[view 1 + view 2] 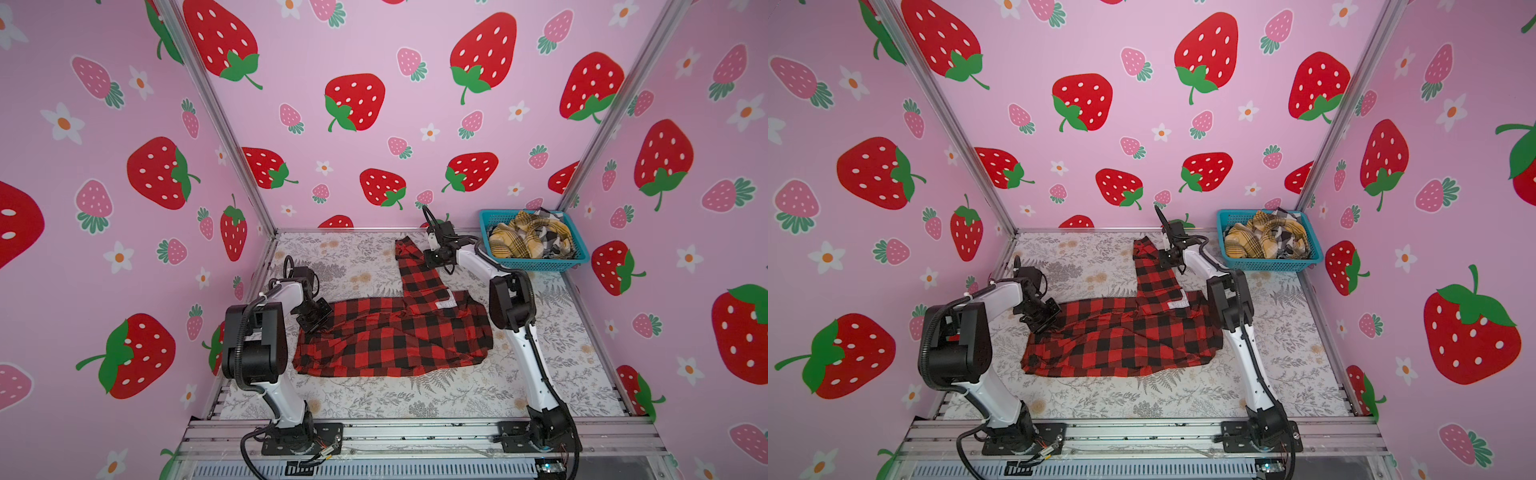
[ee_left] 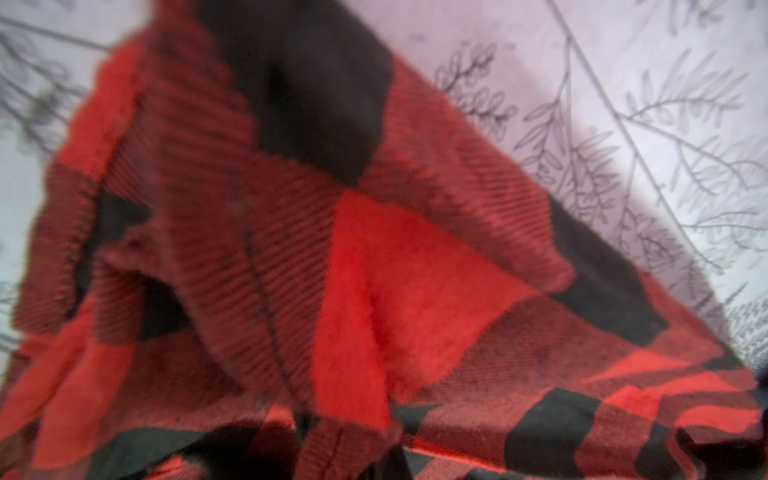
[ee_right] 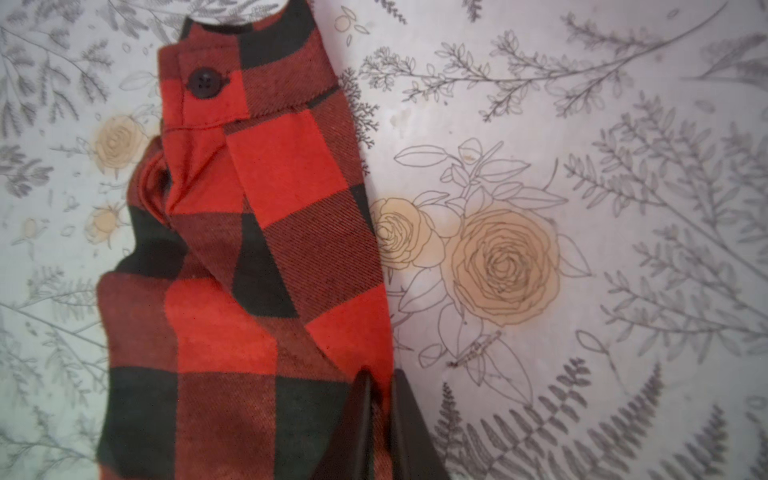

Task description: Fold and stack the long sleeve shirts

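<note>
- The red-and-black buffalo-check flannel shirt (image 1: 395, 336) (image 1: 1125, 340) lay spread and rumpled across the middle of the pale floral-print tabletop (image 1: 415, 399).
- 1 long sleeve (image 1: 415, 274) (image 3: 270, 208) stretched away from the body toward the back wall, lying flat on the tabletop.
- A white lettered patch (image 1: 445, 304) showed near the base of that sleeve.
- The right claw (image 1: 434, 259) (image 3: 380, 380) was pressed together, pinching the sleeve's edge between its 2 dark fingers (image 3: 361, 415), a little short of the buttoned cuff (image 3: 203, 83).
- The left claw (image 1: 316, 320) (image 1: 1040, 318) sat at the shirt's left edge, pressed together on the cloth. In the left wrist view the checked fabric rose in a gathered, blurred peak close to the lens.
- A teal plastic mesh basket (image 1: 536, 264) (image 1: 1271, 264) stood in the back right corner of the tabletop, well apart from the checked shirt.
- Inside it, a mustard-yellow plaid shirt (image 1: 523, 237) (image 1: 1258, 239) and a black-white plaid shirt (image 1: 550, 239) lay crumpled together.
</note>
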